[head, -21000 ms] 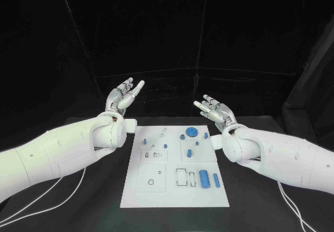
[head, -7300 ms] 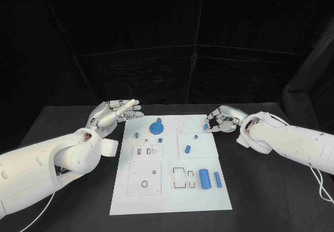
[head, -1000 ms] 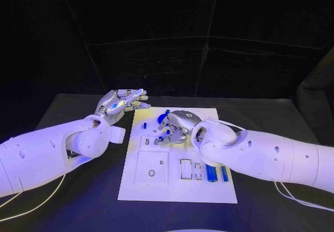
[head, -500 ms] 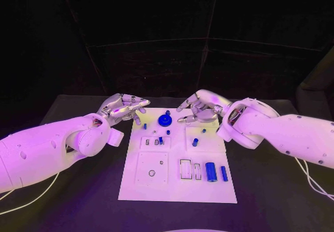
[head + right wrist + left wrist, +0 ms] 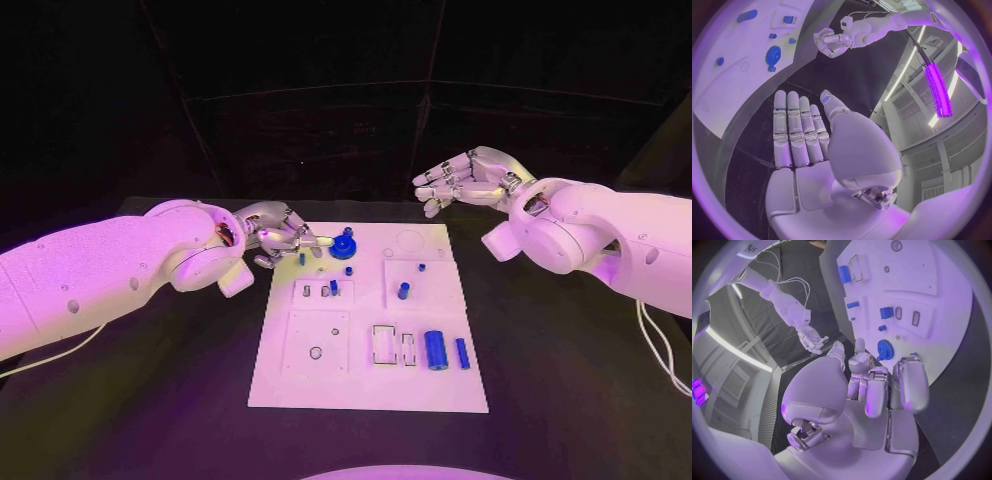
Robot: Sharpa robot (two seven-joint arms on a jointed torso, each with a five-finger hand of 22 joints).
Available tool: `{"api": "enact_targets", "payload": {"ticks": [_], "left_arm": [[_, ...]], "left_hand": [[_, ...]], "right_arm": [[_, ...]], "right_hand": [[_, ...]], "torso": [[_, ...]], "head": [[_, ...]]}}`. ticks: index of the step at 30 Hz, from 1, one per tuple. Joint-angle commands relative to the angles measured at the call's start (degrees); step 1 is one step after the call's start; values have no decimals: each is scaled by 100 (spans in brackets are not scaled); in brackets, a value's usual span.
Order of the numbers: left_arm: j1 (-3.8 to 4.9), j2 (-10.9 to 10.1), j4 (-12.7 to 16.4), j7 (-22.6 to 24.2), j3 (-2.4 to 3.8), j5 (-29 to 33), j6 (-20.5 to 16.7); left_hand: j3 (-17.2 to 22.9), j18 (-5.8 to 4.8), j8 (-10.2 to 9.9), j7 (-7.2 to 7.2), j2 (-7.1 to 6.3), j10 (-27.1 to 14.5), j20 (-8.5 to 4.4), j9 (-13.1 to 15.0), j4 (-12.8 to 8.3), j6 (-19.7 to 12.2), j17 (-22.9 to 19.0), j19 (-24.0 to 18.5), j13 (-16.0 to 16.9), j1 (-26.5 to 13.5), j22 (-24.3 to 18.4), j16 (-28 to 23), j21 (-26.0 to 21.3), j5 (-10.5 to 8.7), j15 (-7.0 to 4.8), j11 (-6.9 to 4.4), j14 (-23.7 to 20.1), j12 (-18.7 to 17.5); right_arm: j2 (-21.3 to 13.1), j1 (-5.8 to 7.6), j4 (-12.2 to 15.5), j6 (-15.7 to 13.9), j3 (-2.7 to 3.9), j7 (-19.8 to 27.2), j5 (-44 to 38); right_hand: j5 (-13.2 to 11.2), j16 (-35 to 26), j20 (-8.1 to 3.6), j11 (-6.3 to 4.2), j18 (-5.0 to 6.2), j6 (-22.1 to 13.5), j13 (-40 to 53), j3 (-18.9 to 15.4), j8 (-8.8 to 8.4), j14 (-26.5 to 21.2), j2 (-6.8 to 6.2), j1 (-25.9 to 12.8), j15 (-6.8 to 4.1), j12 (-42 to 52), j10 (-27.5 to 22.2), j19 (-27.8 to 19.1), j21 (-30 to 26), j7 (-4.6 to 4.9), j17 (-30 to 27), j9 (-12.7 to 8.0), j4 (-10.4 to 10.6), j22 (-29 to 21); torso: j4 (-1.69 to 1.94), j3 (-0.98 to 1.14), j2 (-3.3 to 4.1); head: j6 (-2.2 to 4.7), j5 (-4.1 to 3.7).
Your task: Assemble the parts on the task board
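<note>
Several blue parts (image 5: 402, 291) stand seated in the task board (image 5: 368, 390); two cylinders (image 5: 436, 351) lie loose. Left hand (image 5: 283, 236) curled empty by the gear (image 5: 343, 248); right hand (image 5: 464, 178) spread, raised.

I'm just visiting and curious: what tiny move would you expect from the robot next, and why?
Probably the left hand eases down toward the round blue disc part on the white task board. Its curled fingers hover right beside that disc, holding nothing, while the right hand is raised open, away beyond the board.
</note>
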Motion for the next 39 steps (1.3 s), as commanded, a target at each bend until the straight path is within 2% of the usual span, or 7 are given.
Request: {"api": "enact_targets", "payload": {"ticks": [1,7,9,11,13,14,39], "left_arm": [[142,144,-28,-1342,-135,-939,914],[334,516,-193,-2040,-378,-1074,1097],[359,627,-257,-2138,-415,-1092,1127],[379,747,-334,-2209,-440,-1115,1160],[401,897,-438,-2268,-480,-1174,1190],[409,938,-468,-2281,-497,-1197,1195],[450,1559,-987,-2356,-626,-1308,1267]], "left_hand": [[-88,-57,167,0,42,-19,-2,145,82,-120,1505,21,112,16,45,17,39,-26,-25,-22,606,102],[-158,-46,412,0,105,-103,-3,367,59,-282,1503,-12,138,162,9,16,11,-33,-35,-24,605,125],[-214,-51,492,-6,120,-109,-5,439,109,-327,1505,-1,156,124,44,17,31,-34,-36,-27,606,145],[-298,-67,599,-23,121,-96,-9,534,167,-372,1505,28,196,75,130,17,84,-38,-49,-33,606,188],[-436,-79,727,-36,100,-82,-21,648,225,-420,1505,52,223,-33,203,17,131,-44,-62,-55,606,226],[-507,-82,771,-45,86,-80,-34,689,239,-438,1505,61,226,-112,231,17,148,-53,-62,-64,606,234],[-664,-97,967,-73,167,-117,-57,886,185,-551,1505,81,164,-130,317,17,200,-52,-88,-85,606,211]], "right_arm": [[28,17,-73,18,3,299,322],[94,19,-139,-270,2,279,-41],[119,20,-153,-328,2,250,-150],[138,20,-160,-387,2,217,-260],[159,20,-168,-437,1,179,-340],[169,20,-172,-454,1,167,-361],[311,19,-255,-450,0,39,-543]], "right_hand": [[24,51,-158,-141,93,138,-140,50,27,611,-95,-36,-189,57,489,545,54,-118,-6,15,-29,-42],[530,925,-495,-464,66,314,314,-113,115,1626,-356,-261,-547,675,1410,1419,653,-363,597,25,-20,252],[631,2137,-571,-520,41,337,737,-207,144,1739,-388,-365,-583,1060,1488,1535,1005,-402,1762,21,11,531],[673,3433,-608,-522,-80,341,1932,-305,171,1740,-382,-455,-599,2269,1497,1697,1852,-417,3083,18,43,1530],[723,4362,-564,-538,-200,300,3198,-437,215,1500,-312,-461,-640,3426,1179,1583,2630,-412,4036,11,26,2348],[720,4484,-606,-496,-161,290,3389,-479,227,1473,-288,-509,-577,3596,1137,1541,2756,-415,4169,11,54,2490],[792,4622,-521,-439,-143,141,3775,-656,264,1293,-176,-500,-548,3755,879,1186,3102,-378,4354,2,43,2788]], "torso": [[-14,29,-59],[-7,40,-81],[-10,45,-85],[-11,36,-73],[-8,40,-73],[-9,42,-73],[-18,26,-63]], "head": [[-34,27],[-50,38],[-68,47],[-62,53],[-74,59],[-76,61],[-160,89]]}}
